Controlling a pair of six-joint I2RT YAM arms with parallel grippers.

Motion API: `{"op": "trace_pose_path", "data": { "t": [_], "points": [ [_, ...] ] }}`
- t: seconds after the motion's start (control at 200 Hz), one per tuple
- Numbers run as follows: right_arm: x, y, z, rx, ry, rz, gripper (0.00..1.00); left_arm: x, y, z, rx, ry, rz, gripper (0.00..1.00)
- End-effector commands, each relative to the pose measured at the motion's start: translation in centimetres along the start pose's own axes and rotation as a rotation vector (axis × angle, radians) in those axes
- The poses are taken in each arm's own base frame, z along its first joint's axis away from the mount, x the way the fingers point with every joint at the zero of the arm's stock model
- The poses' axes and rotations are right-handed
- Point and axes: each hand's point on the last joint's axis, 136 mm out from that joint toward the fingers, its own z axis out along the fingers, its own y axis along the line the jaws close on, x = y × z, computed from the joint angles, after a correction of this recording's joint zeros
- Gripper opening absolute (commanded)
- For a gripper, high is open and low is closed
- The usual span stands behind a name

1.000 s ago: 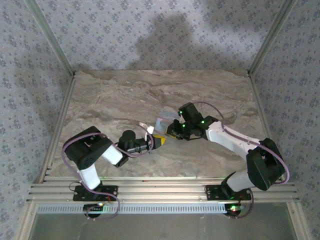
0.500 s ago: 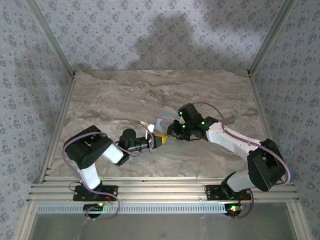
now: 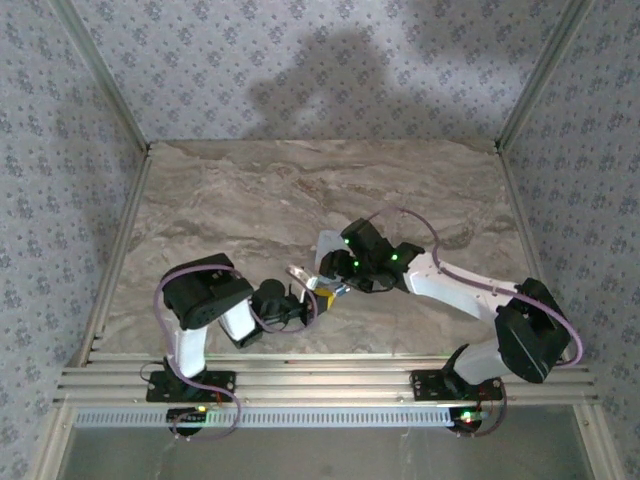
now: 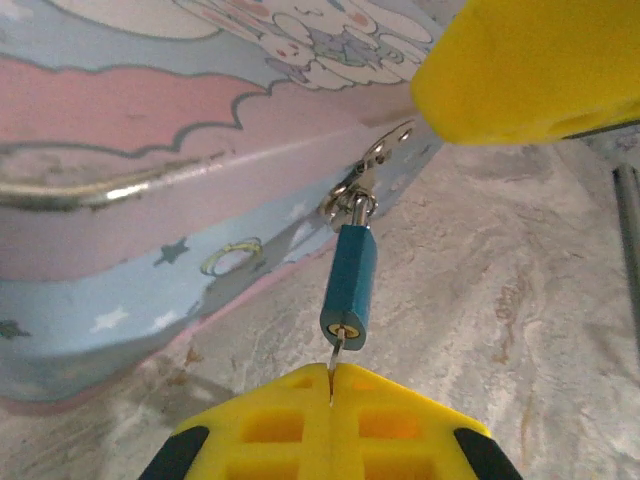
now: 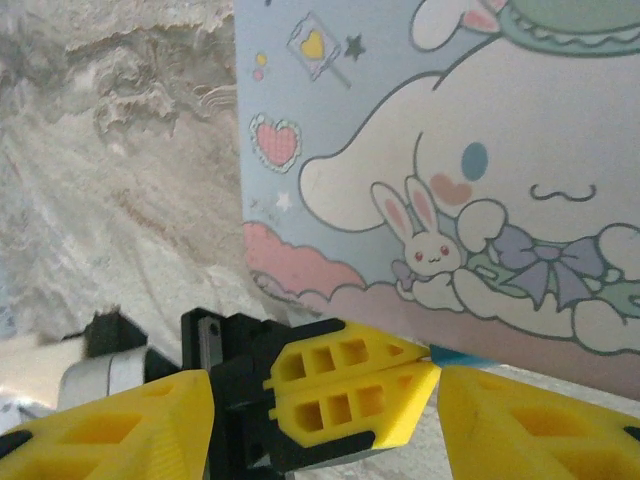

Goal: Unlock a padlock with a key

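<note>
— Well, where's the padlock hanging?
— Off the tin clasp, loose; I'd be steadying its body. Meanwhile the left gripper is pinching the thin key in it; the right gripper is standing open.

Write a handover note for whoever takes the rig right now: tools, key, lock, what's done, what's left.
Left tool: shut on the key, its tip in the keyhole of the padlock.
Right tool: open, holding nothing, beside the tin.
The padlock hangs from the hasp on the tin's front; the shackle looks closed.
Done: key gripped and inserted.
Left: turn the key and free the shackle. Steadying the lock body first would probably help.
</note>
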Motion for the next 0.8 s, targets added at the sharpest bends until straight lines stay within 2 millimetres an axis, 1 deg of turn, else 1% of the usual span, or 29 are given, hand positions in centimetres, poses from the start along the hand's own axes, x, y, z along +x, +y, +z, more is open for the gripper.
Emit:
{"op": "trace_pose_path", "data": {
  "t": [0.0, 0.1, 0.125, 0.205, 0.265, 0.355, 0.465, 0.645, 0.794],
  "points": [
    [-0.3, -2.1, -1.0, 0.07, -0.103, 0.062, 0.62, 1.7, 1.1, 0.4, -0.092, 0.029, 0.071, 0.0],
    [0.0, -3.9, -1.9, 0.088, -0.162, 0.148, 0.62, 1.5, 0.6, 0.3, -0.099, 0.019, 0.088, 0.0],
    [0.1, -4.2, -2.2, 0.082, -0.179, 0.162, 0.62, 1.6, 0.5, 0.2, -0.099, 0.022, 0.091, 0.0],
    [0.7, -5.9, -2.8, 0.101, -0.221, 0.196, 0.62, 2.0, 0.4, 0.0, -0.104, 0.05, 0.098, 0.0],
    [1.4, -7.0, -2.9, 0.099, -0.235, 0.218, 0.62, 2.3, 0.4, -0.1, -0.102, 0.067, 0.101, 0.0],
    [2.0, -7.9, -2.6, 0.071, -0.25, 0.246, 0.63, 2.3, 0.1, -0.2, -0.098, 0.071, 0.099, 0.0],
    [2.6, -7.5, -1.8, 0.036, -0.245, 0.247, 0.64, 2.4, -0.3, -0.3, -0.106, 0.082, 0.111, 0.0],
    [2.7, -5.8, -0.3, -0.01, -0.244, 0.238, 0.66, 2.0, -1.1, 0.4, -0.093, 0.08, 0.104, 0.0],
    [2.7, -5.7, 1.0, -0.005, -0.238, 0.241, 0.66, 1.5, -1.5, 0.7, -0.085, 0.073, 0.09, 0.0]
  ]
}}
